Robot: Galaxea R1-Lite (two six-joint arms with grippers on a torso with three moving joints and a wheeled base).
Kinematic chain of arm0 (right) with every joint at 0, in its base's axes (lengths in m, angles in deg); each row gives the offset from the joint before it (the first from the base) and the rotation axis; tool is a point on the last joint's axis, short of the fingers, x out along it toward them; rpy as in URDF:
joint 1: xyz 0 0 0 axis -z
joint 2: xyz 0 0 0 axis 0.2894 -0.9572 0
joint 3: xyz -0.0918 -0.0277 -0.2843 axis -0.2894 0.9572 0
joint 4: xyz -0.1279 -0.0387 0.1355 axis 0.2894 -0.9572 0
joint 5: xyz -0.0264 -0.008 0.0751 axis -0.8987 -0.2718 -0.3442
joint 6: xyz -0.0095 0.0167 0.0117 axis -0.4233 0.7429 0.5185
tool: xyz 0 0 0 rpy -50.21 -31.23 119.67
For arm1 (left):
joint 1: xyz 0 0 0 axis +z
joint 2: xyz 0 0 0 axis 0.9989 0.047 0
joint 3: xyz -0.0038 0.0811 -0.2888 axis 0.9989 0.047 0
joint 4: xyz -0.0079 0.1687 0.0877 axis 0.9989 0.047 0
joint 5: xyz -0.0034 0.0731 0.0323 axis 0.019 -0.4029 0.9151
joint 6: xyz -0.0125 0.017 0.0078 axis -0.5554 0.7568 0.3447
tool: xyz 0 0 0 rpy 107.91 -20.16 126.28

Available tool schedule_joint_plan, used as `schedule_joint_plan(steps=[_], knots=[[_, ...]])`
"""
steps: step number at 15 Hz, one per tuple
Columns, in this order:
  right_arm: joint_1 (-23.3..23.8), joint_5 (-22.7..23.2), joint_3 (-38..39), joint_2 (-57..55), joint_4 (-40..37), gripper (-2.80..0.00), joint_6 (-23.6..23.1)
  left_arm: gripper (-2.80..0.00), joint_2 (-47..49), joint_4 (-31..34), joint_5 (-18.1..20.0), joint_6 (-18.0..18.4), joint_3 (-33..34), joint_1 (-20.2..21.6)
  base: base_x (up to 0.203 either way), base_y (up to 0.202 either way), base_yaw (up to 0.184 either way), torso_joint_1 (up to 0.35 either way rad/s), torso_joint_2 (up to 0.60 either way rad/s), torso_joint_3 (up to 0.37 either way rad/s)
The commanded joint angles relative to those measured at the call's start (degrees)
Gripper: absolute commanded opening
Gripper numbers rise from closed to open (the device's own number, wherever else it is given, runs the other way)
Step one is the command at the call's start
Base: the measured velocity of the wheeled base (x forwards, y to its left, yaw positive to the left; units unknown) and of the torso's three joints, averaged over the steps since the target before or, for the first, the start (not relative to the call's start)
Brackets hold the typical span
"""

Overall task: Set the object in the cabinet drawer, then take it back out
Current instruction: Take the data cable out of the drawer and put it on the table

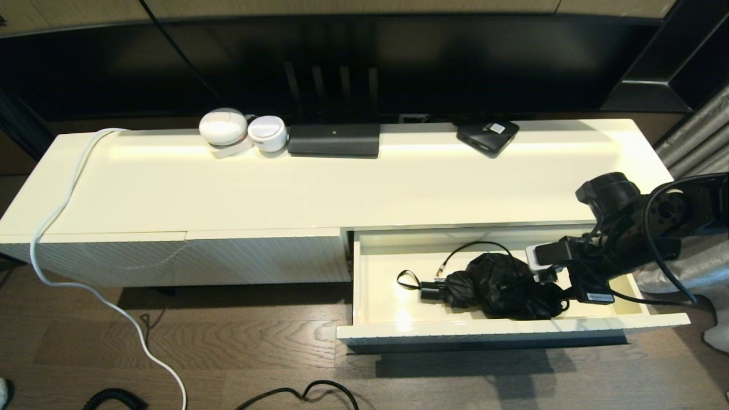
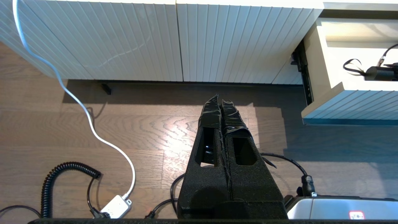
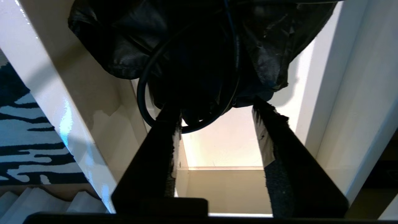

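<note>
— On the long glossy cream-white cabinet top (image 1: 364, 188)?
— Two rounded white plastic devices (image 1: 242, 132), flat black rectangular box (image 1: 334, 140), small black square box (image 1: 487, 135).
— In the open cream-white cabinet drawer (image 1: 387, 307)?
— Crumpled black folding umbrella (image 1: 495, 285).

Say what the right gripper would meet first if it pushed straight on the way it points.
Most likely the black folded umbrella: the right gripper has its fingertips at the bundle's end inside the cabinet drawer, a black cord looping there. Contact is unclear.
</note>
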Motion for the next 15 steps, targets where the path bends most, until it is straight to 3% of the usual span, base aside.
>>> schedule_joint_plan(steps=[1,15], knots=[[0.0,0.1,0.4,-0.2,-0.1,-2.8,-0.5,-2.8,0.1,0.0,0.0,-0.1,-0.1,0.0,0.0,0.0,0.0,0.0,0.0,0.0],[0.0,0.9,0.6,4.7,-0.2,-2.8,-0.8,-2.8,0.1,0.0,0.0,-0.1,0.0,-0.1,0.0,0.0,0.0,0.0,0.0,0.0]])
